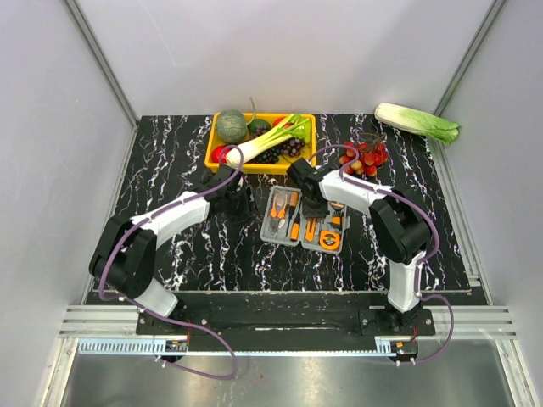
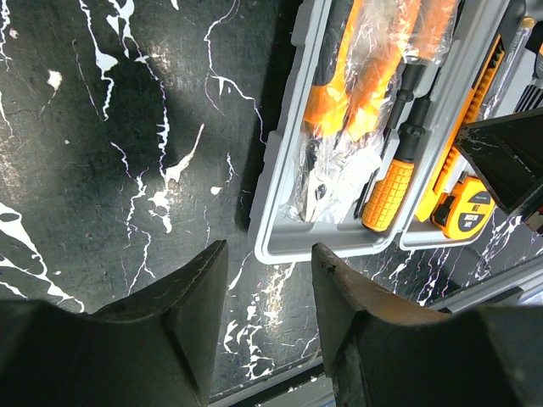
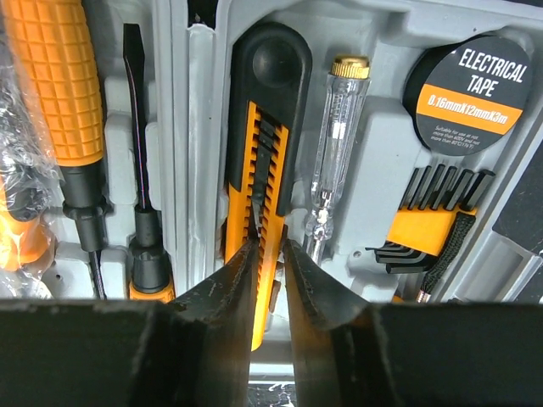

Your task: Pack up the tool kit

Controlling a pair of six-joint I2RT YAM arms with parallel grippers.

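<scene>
Grey tool kit [image 1: 305, 222] lay open at middle of worktop [image 1: 204, 254], long axis roughly along near edge. Jaws of right gripper [image 3: 270, 242] stood slightly parted over utility knife [image 3: 263, 127], seated crosswise. Jaws of left gripper [image 2: 267, 254] spread, empty, beside kit's left end.

The tool kit [image 1: 284, 222] lies on the table [image 1: 212, 254], vegetable tray [image 1: 209, 151] behind.
</scene>
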